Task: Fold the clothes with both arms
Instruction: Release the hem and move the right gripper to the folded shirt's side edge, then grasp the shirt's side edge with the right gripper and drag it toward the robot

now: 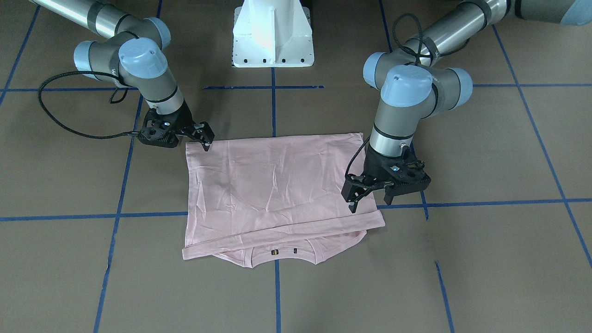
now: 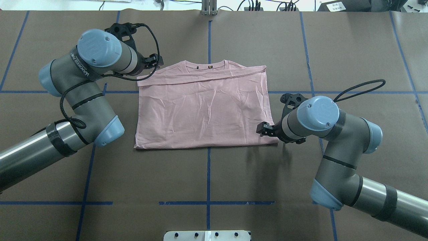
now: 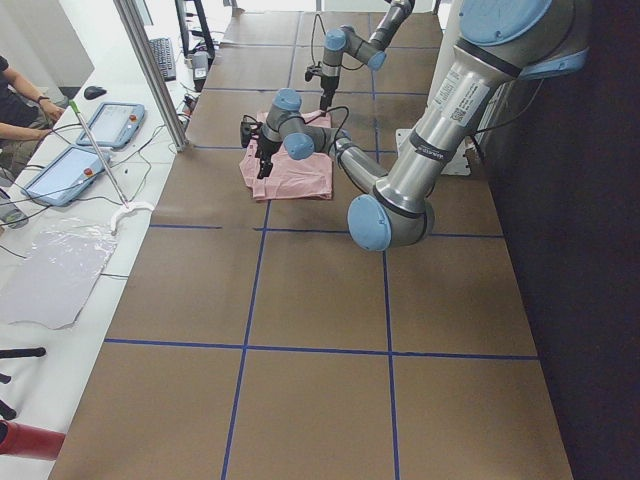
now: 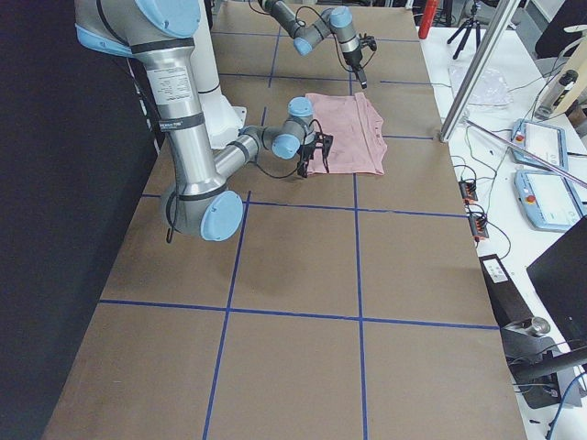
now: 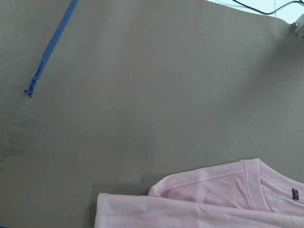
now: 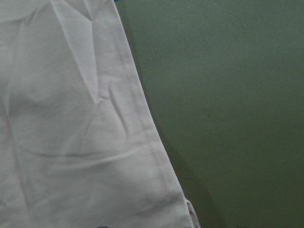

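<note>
Showing T-shirt (image 5: 204,202) collar label (image 5: 295,194) — left wrist view, not right

Brown table (image 2: 351,50) here, marked into big squares with blue tape lines (image 2: 50,203). A pale pink T-shirt (image 2: 204,110) lies folded flat in the middle, right across a tape crossing, collar on the far side from the white base (image 1: 273,37) standing at the robot's edge.

T-shirt (image 2: 204,113) on table (image 2: 234,177); left gripper (image 2: 155,61) by far corner; right gripper (image 2: 264,129) by near corner.
</note>
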Controlling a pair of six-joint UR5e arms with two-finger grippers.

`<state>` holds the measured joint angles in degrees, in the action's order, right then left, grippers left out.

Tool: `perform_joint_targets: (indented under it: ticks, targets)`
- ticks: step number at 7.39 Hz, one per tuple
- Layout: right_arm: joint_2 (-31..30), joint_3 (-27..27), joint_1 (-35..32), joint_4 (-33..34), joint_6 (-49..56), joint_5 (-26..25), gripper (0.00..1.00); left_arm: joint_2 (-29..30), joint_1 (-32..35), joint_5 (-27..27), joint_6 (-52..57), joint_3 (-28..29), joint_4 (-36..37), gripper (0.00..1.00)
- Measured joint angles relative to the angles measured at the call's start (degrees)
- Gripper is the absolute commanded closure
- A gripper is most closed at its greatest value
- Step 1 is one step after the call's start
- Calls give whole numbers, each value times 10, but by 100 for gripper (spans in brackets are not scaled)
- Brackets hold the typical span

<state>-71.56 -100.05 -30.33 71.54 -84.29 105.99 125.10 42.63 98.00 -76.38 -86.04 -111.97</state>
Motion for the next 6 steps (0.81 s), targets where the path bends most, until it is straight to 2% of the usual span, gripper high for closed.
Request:
perform_joint_targets:
  ticks: [1, 2, 6]
  targets:
    - [0, 0, 0, 0, 0, 1, 84, 0, 0, 0, 0, 0, 0, 0]
    - [-1, 0, 1, 0, 0, 1, 100, 0, 0, -1, 0, 0, 0, 0]
    - [-3, 2, 0, 1, 1, 3, 100, -1, 0, -1, 0, 1, 0, 0]
